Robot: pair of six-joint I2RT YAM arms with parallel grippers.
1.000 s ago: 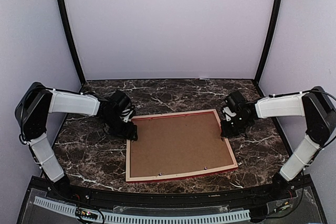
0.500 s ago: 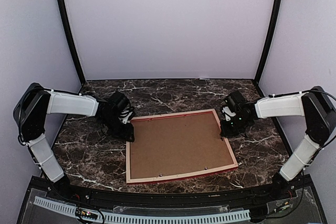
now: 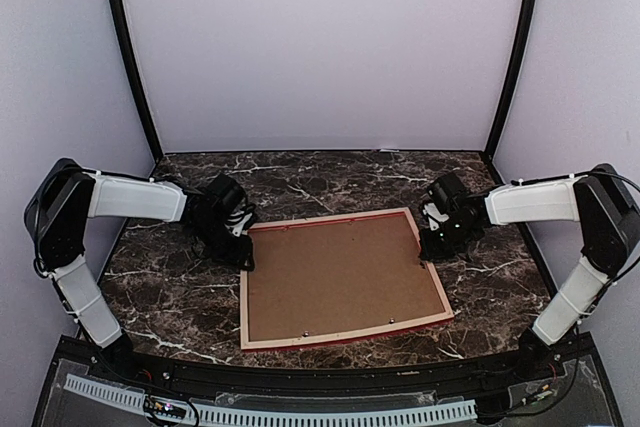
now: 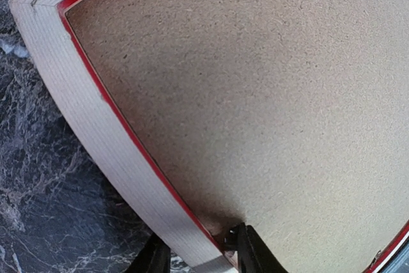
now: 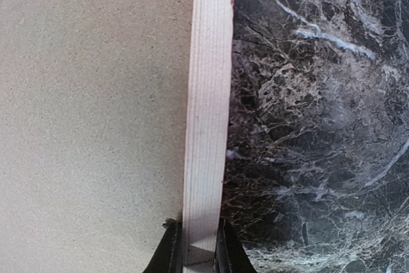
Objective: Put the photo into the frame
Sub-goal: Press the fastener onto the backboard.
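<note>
The left hand (image 3: 246, 259) has closed onto the frame's (image 3: 244, 297) left rail; the right hand (image 3: 424, 252) stays clamped opposite.

The frame (image 3: 344, 336) lies flat on the counter (image 3: 170, 297), between the two grippers, with a backing board (image 3: 340, 277) lying in it. Its left rail runs between the jaws of the left gripper (image 3: 243, 255), seemingly touching them. Its right rail sits between the jaws of the right gripper (image 3: 428, 247).

- frame (image 3: 244, 292) back: pale bare wood, fine straight grain, with a red inner lip and outer edge
- backing board (image 3: 340, 272): brown, finely speckled
- table (image 3: 165, 292): dark marble pattern with white veining
</note>
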